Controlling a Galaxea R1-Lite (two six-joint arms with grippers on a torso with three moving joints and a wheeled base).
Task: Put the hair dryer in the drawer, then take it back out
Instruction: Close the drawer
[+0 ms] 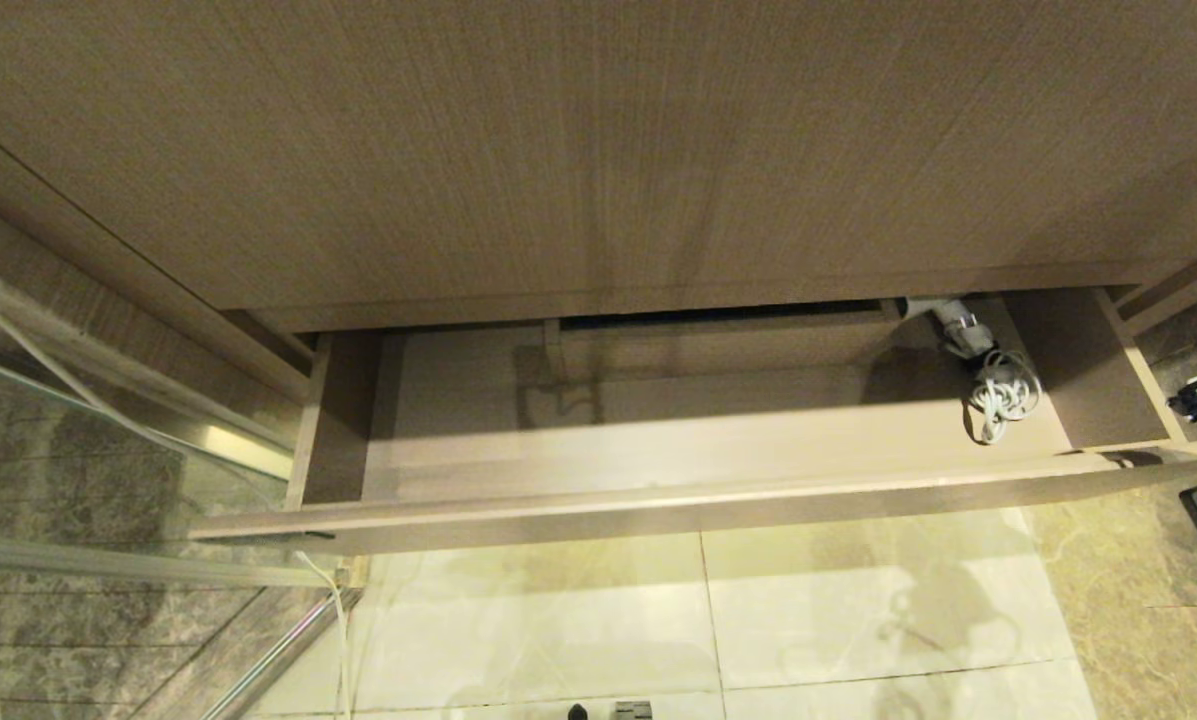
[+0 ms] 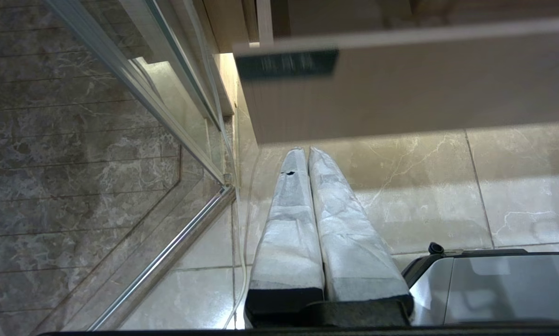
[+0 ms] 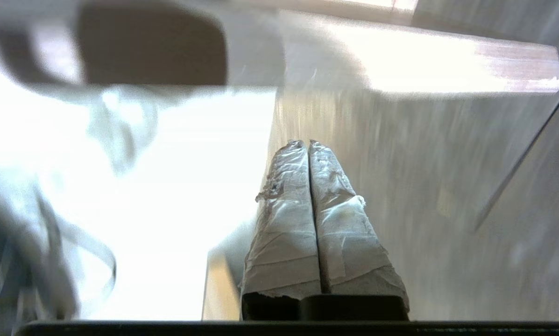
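The drawer (image 1: 718, 490) stands pulled out below the vanity top. The hair dryer (image 1: 948, 325) lies in its rear right corner, mostly hidden under the overhang of the top; only a short pale section of the body shows. Its cord (image 1: 1004, 397) is bundled in loose loops on the drawer floor, just in front of the body.

The right gripper (image 3: 309, 145) has its taped fingers pressed together with nothing between them. In the right wrist view it hangs over the drawer's right end, beside the side wall, with the blurred cord loops off to one side of the fingertips. The left gripper (image 2: 306, 154) is likewise clenched and empty, parked low over the floor tiles in front of the drawer's left end, beside the glass shower screen (image 2: 134, 84).

The right arm is clearly the nearer one. From it, the dryer lies toward the drawer's centre and further back under the top. The long axis appears to run front to back (a judgement; too little body is exposed to be sure). Retrieval would probably require opening the fingers and reaching rearward past the cord.

No brand or legible writing can be made out.
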